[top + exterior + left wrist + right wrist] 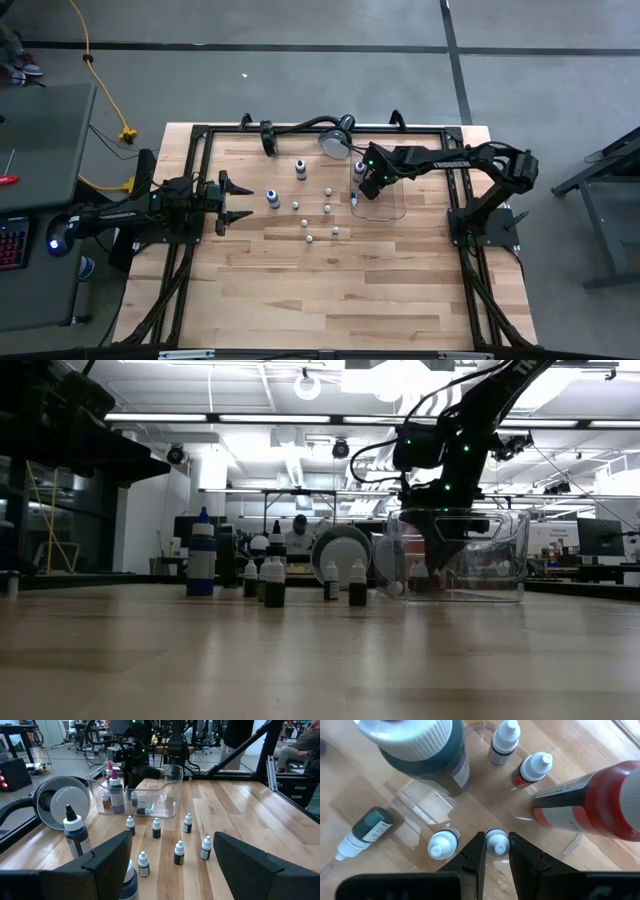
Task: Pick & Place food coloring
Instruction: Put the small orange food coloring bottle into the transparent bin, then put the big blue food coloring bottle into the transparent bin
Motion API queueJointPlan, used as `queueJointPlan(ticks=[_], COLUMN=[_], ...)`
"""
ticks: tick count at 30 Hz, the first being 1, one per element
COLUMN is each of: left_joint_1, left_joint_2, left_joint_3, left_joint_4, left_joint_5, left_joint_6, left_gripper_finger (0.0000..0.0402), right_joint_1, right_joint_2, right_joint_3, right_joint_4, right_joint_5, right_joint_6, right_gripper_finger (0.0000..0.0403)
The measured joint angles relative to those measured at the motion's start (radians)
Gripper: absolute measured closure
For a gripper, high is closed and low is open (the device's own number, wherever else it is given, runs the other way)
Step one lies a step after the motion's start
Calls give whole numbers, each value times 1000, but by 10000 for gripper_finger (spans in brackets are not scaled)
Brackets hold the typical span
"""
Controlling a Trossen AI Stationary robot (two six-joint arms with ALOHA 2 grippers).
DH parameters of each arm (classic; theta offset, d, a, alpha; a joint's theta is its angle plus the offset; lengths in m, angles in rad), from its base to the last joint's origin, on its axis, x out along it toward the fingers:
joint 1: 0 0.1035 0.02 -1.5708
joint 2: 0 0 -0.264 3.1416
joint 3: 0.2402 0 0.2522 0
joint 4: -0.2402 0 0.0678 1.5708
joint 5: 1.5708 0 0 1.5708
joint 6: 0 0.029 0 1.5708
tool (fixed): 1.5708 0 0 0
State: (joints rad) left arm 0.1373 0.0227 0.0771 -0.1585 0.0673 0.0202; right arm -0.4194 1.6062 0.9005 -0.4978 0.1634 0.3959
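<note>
Two dark fingers of the right gripper (496,851) fill the near edge of the right wrist view, set narrowly on either side of the white cap of a tiny dropper bottle (497,843) standing upright on the floor of the clear rectangular plastic tray (425,805); the pads sit at the cap's sides, though whether they press it cannot be told. Just beside it stands a second small white-capped bottle (441,843), and farther off a small dark bottle (362,831) lies on its side. A large red bottle (600,800) stands nearby, and a large dark bottle with a ribbed white cap (422,747) stands upright.

From the left wrist view, the left gripper (175,865) holds its fingers wide apart above the wooden table (240,815), with nothing between them. Ahead of it several small food coloring bottles (179,853) stand loose on the boards, between the gripper and the tray. A round silver lamp head (65,807) rests beside the tray.

Seen from the high view, the left arm waits at the table's left edge, while the right arm reaches down into the tray.

At table height, the low view shows a row of small bottles standing upright to the left of the tray, with a taller blue bottle (202,552) at the row's left end.
</note>
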Motion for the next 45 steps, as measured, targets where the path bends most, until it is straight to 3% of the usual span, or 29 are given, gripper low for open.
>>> queueJointPlan(ticks=[17, 29, 34, 45], left_joint_1=[0, 0, 0, 0], left_joint_2=[0, 0, 0, 0], left_joint_3=[0, 0, 0, 0], left_joint_4=[0, 0, 0, 0], left_joint_5=[0, 0, 0, 0], left_joint_6=[0, 0, 0, 0], left_gripper_finger=[124, 124, 124, 124], right_joint_1=[0, 0, 1, 48], right_joint_2=[0, -47, -104, -302], right_joint_3=[0, 2, 2, 2], right_joint_4=[0, -7, -60, -162], right_joint_5=[-6, -6, -22, -84], right_joint_6=[0, -19, -22, -64], right_gripper_finger=[299, 233, 214, 213])
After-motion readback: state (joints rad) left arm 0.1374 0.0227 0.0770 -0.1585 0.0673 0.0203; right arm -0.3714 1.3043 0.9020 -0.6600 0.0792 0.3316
